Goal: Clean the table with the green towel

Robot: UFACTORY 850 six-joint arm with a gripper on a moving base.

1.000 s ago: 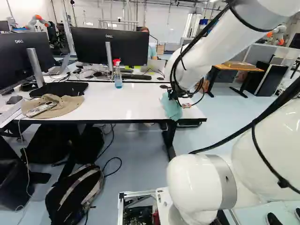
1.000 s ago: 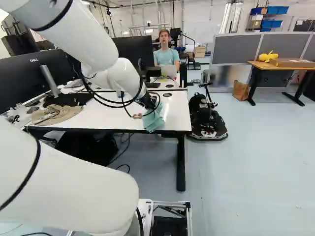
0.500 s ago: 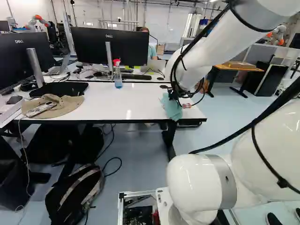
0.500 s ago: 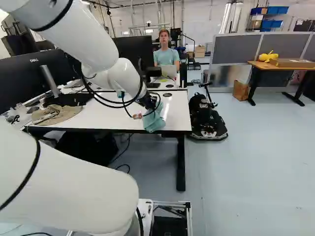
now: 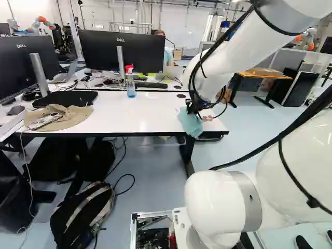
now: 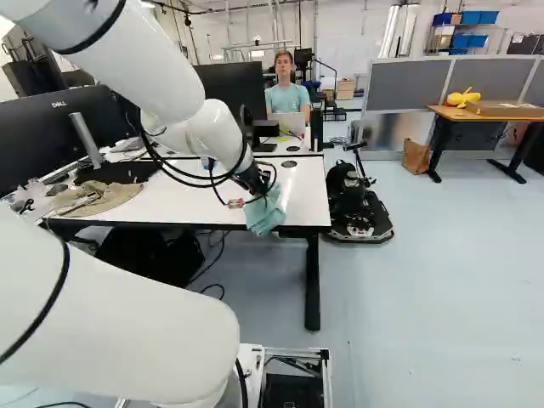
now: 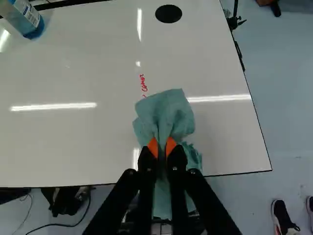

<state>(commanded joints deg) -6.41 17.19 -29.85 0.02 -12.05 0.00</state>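
Low over the right end of the white table (image 5: 140, 116), my gripper (image 5: 192, 107) has its fingers closed on the green towel (image 6: 264, 214). In the wrist view the gripper (image 7: 162, 148) pinches the towel (image 7: 166, 110) between orange pads. Part of the bunched cloth spreads on the tabletop ahead of the fingers; the rest hangs past the table's near edge. Red writing (image 7: 143, 82) shows on the surface just beyond the towel. A spray bottle with blue liquid (image 5: 130, 83) stands upright toward the table's back edge.
Left on the table are a tan hat (image 5: 65, 118) with a phone on it and a black mat (image 5: 65, 98). Monitors (image 5: 122, 52) stand behind. A black scooter-like vehicle (image 6: 357, 204) is beside the table's right end. A backpack (image 5: 83, 212) lies on the floor.
My gripper has shifted slightly toward the table's near edge, carrying the towel with it, and the cloth's folds have changed. The base has stayed put.
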